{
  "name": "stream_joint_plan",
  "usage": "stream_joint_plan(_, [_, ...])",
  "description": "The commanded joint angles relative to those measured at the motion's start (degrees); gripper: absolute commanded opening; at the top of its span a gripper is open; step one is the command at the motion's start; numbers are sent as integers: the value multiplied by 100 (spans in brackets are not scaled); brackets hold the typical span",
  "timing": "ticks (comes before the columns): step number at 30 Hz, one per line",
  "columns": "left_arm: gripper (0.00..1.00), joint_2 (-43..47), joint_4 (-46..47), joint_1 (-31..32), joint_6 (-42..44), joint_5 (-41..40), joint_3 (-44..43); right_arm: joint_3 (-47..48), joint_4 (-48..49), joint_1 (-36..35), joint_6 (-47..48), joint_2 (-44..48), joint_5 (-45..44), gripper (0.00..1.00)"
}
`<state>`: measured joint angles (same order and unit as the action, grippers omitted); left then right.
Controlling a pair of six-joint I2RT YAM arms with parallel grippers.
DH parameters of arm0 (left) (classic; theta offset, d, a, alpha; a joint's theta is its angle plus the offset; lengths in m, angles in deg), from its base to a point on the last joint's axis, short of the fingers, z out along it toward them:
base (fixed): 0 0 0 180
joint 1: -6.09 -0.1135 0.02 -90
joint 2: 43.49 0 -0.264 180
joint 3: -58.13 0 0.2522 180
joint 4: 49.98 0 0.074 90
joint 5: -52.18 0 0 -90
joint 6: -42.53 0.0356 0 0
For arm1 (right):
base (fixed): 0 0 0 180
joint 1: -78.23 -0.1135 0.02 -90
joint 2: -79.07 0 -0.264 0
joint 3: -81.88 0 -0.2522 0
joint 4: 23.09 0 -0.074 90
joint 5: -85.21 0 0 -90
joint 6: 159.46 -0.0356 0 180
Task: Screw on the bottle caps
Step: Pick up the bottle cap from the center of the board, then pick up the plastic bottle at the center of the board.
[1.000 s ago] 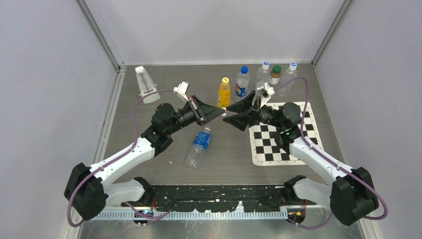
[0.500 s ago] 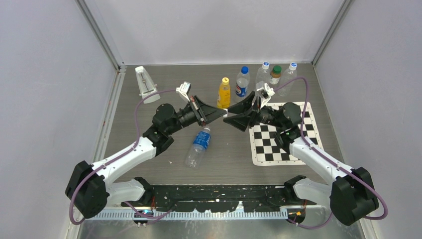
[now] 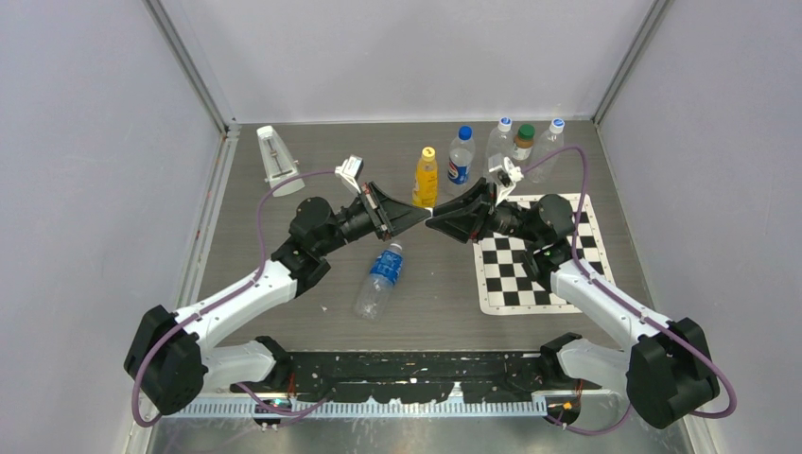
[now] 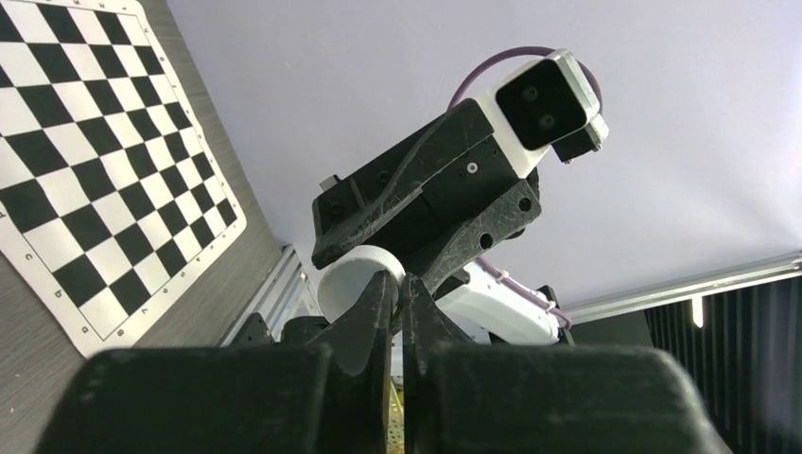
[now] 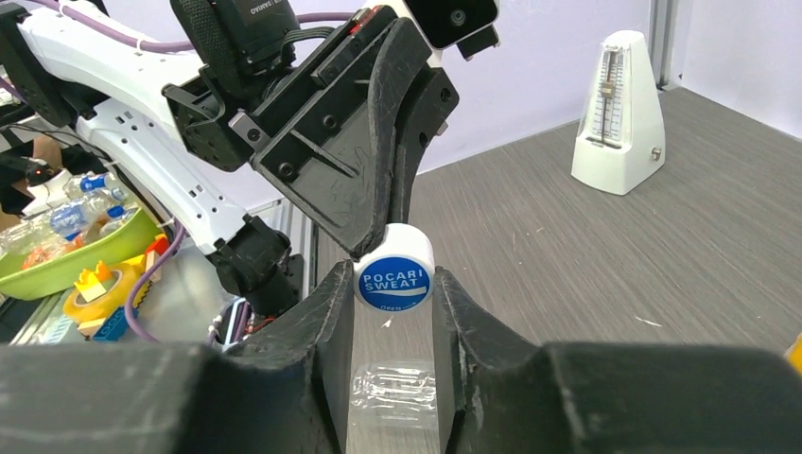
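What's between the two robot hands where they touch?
A white cap, pinched by the left gripper, sits between the right gripper's fingers; the right wrist view shows it.

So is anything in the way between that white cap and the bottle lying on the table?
Nothing visible. The left gripper and right gripper both pinch the white cap in mid-air. The lying bottle is on the table below, part of it showing just under the cap.

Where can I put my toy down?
Bare table lies between the lying bottle and the checkerboard, and between the metronome and the yellow bottle. Crowded: mid-table, where left hand and right hand meet on the white cap.
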<state>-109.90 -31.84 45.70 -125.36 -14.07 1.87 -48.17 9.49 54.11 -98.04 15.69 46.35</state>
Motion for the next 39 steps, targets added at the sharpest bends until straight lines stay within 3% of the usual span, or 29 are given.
stream_joint_plan(1, [11,92,268,-39,63,28,36,206,201,30,87,80,-31,13])
stream_joint_plan(5, [48,314,-352,-181,562,-28,15,218,-609,30,312,150,-316,7])
stream_joint_plan(8, [67,717,-1648,-314,1389,-404,-164,247,-1395,30,547,225,-703,4])
stream_joint_plan(14, [78,1071,-5075,-331,3657,-2508,-896,681,-3885,3,990,257,-1359,3])
stream_joint_plan(18, [85,608,-6398,-329,4688,-3406,-1276,1323,-6118,-91,1328,-68,-1926,4])
stream_joint_plan(20, [90,273,-6917,-328,4903,-3776,-1360,1511,-6715,-228,1387,-375,-2174,5])
stream_joint_plan(23, [99,-114,-7209,-308,5043,-3968,-1448,1703,-7299,-482,1517,-683,-2694,6])
stream_joint_plan(28, [100,-349,-7193,-305,5357,-4069,-1281,2060,-7970,-1227,1663,-1483,-3998,7])
stream_joint_plan(34, [100,-371,-6463,-197,4712,-3415,-827,2356,-8148,-1580,1623,-2411,-4713,9])
stream_joint_plan(39, [100,-826,-6217,263,4562,-3497,-961,2617,-8362,-1843,1639,-3136,-5407,14])
